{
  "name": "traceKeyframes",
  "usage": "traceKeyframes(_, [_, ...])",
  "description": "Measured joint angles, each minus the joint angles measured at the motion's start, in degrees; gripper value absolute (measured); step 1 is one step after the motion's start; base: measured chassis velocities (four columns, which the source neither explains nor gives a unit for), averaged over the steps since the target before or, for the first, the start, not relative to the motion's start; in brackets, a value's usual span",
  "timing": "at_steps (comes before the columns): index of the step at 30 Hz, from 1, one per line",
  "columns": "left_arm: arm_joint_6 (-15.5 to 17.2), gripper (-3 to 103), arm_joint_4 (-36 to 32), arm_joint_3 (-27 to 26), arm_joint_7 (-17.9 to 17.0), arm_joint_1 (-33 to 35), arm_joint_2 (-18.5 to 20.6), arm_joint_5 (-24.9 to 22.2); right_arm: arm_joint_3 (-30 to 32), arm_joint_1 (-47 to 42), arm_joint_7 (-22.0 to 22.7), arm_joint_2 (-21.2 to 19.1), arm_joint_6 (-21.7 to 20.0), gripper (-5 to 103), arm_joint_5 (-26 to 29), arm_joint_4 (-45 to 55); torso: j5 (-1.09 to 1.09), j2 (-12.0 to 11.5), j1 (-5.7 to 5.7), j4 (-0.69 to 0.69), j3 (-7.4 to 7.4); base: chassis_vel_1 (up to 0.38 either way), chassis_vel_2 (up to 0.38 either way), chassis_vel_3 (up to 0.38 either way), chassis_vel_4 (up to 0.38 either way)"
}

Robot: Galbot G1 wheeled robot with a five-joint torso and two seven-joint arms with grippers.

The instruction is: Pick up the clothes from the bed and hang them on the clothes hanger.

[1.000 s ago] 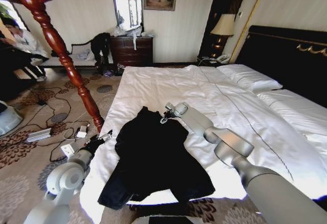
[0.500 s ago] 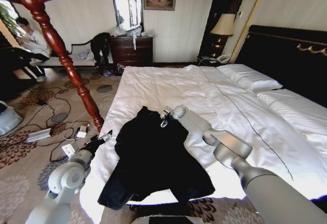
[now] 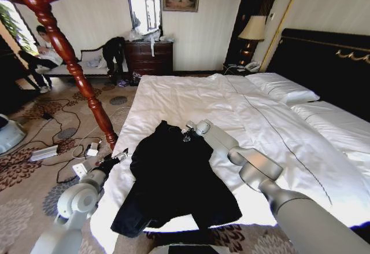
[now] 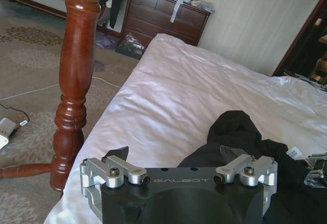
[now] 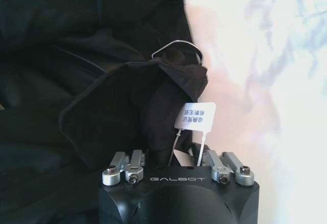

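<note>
A hotel-style bedroom with a patterned carpet and pale striped walls holds the bed point(image 3: 191, 100), its white duvet spread flat below white pillows and a tall black headboard with gold trim. The clothes point(image 3: 173, 179), a single black jacket-like garment, lie crumpled on the near corner of the bed, the lower hem reaching the mattress edge. The right claw point(image 3: 186, 133) is down at the garment's upper edge, near the collar; in the right wrist view its fingers are still about half open around a raised fold of the black cloth, with a white care tag point(image 5: 194, 116) and a thin metal loop point(image 5: 179, 48) just ahead of them, so it appears to be closing on the fabric. The left claw point(image 3: 119, 155) hovers at the left edge of the bed, just beside the garment's sleeve and apart from it, its fingers spread wide with nothing between them. The clothes hanger point(image 3: 69, 57), a glossy red-brown turned-wood stand, rises from the carpet beside the bed's left side, near the left claw.
</note>
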Motion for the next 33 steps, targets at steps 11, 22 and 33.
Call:
traceKeyframes(11, [0.0, 100, -0.7, -0.4, -0.1, 0.4, 0.6, -0.2, 0.6, -0.2, 10.2, -0.6, -0.1, 27, 1.1, 1.2, 0.0, 0.0, 0.0, -0.01, 0.0, 0.0, 0.0, 0.0, 0.0])
traceKeyframes(22, [0.1, 100, -1.4, -0.5, -0.6, -0.1, 1.6, -1.4, 2.0, 0.2, 18.4, -3.7, 1.6, 27, -0.7, 9.9, 0.0, 0.0, 0.01, 0.0, 0.0, 0.0, 0.0, 0.0, 0.0])
traceKeyframes(33, [-0.9, 100, -2.5, -2.3, -2.0, -3.4, 6.8, -6.0, 2.8, 1.0, 25.0, -8.3, 3.0, 27, -3.4, 22.2, -0.01, 0.0, 0.01, 0.01, 0.0, 0.0, 0.0, 0.0, 0.0])
